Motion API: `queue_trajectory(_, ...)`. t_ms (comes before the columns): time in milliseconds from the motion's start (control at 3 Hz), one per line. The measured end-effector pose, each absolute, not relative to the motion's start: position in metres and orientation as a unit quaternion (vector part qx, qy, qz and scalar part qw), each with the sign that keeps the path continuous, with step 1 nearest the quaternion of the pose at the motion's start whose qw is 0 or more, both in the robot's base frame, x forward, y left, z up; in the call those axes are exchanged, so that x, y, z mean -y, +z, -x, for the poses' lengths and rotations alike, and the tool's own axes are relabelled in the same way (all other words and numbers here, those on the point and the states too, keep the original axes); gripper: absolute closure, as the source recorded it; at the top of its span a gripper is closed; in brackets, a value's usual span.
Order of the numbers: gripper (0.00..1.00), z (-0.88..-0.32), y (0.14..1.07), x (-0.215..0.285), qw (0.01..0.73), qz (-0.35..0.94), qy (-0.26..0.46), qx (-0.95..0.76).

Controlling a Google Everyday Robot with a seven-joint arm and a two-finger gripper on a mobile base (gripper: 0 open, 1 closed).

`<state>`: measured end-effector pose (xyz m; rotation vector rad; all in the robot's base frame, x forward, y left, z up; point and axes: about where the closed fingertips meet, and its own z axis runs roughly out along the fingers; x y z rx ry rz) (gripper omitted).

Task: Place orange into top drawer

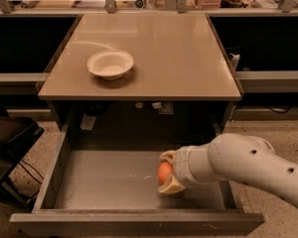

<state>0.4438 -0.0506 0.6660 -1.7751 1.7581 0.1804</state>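
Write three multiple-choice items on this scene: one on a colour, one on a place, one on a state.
1. What colour is the bowl on the tabletop?
A) white B) blue C) black
2. Where is the orange?
A) in the bowl B) inside the top drawer C) on the tabletop
3. How does the top drawer stand?
A) shut B) pulled open C) taken out

Answers:
1. A, the shallow bowl is plainly white.
2. B, the hand holds the orange low between the drawer's walls.
3. B, the drawer's bare floor shows in front of the table.
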Motion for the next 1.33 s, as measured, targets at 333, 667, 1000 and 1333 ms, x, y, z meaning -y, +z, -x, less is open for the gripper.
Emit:
queue_trajectory(333, 1.0, -0.432, 0.64, 0.048, 0.304, 0.674, 0.069, -0.67)
queue_trajectory(667, 1.0, -0.446, 0.615, 0.052, 0.311, 0.653, 0.063, -0.687)
queue_trajectory(1000, 0.81, -0.449, 0.618, 0.051, 0.317, 0.65, 0.06, -0.689)
queue_trajectory(1333, 0.58, -0.449, 0.618, 0.05, 0.316, 0.65, 0.061, -0.688)
